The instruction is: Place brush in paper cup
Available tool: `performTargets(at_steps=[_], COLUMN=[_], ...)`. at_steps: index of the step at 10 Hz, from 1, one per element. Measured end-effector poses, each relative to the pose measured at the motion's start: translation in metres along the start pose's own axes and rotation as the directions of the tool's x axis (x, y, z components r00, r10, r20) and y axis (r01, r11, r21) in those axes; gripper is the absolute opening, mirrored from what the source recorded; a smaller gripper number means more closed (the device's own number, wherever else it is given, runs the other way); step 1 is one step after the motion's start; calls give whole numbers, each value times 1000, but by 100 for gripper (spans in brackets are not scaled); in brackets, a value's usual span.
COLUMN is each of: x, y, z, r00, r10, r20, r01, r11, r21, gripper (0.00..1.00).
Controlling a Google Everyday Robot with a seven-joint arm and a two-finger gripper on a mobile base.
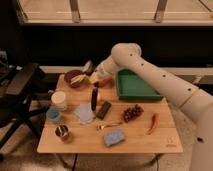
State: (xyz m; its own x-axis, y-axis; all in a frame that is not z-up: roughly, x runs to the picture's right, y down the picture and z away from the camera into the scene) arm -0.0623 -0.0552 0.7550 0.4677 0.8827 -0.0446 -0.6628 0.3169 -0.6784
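We fear the gripper, closed on the upright brush, carries it too low and tips the paper cup, which is left of the gripper in the view.

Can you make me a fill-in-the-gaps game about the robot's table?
1. The gripper, over the table near the brown bowl, holds the black ____ upright.
2. The tray behind the grapes is coloured ____.
3. The silver ____ lies between the black block and the blue sponge.
Missing words: brush; green; fork.
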Motion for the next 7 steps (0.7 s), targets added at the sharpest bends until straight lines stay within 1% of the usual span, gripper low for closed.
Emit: performTargets(at_steps=[1, 5, 6, 7], x=[-4, -4, -3, -4], y=[5, 4, 6, 10], z=[2, 3, 5, 10], r00=[1000, 1000, 999, 996], r10=[-17, -19, -44, -86], r20=[2, 2, -13, -26], r01=[17, 19, 44, 86], r11=[1000, 1000, 999, 996], r21=[-12, -15, -20, -25], gripper=[0, 0, 0, 0])
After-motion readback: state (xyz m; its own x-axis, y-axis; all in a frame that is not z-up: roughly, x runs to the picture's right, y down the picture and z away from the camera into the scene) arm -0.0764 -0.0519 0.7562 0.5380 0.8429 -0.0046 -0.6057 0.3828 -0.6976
